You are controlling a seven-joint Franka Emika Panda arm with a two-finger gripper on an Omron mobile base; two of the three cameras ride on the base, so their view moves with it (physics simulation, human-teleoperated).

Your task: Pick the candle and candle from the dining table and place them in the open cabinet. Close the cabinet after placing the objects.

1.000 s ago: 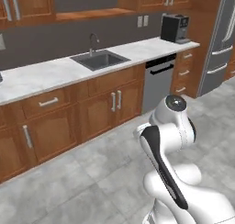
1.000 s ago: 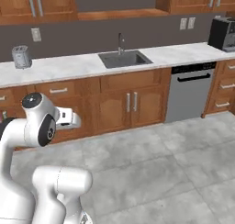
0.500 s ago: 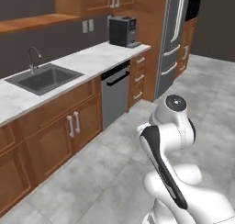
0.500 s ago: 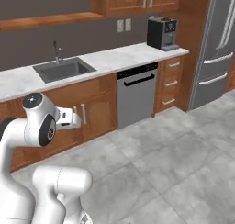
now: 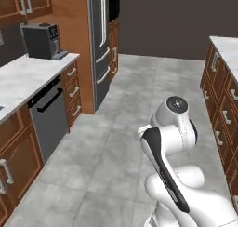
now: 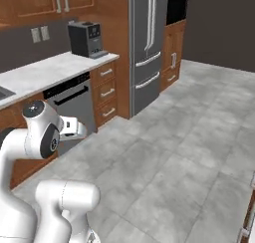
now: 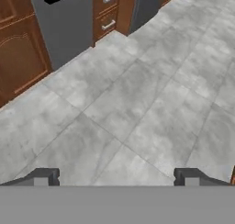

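Hand view: dishwasher (image 7: pixel 64 23) beside drawers (image 7: pixel 108 12)

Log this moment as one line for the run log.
phase: base out on grey tiled floor | gripper: open, empty, over floor | ahead left: black coffee machine on marble counter, steel fridge | candles: none visible

Grey tiled floor (image 7: pixel 137 103) lies below the jaws. Dishwasher (image 7: pixel 64 21) stands ahead to the left, drawers (image 7: pixel 108 12) beside it, fridge (image 6: pixel 149 43) beyond them.
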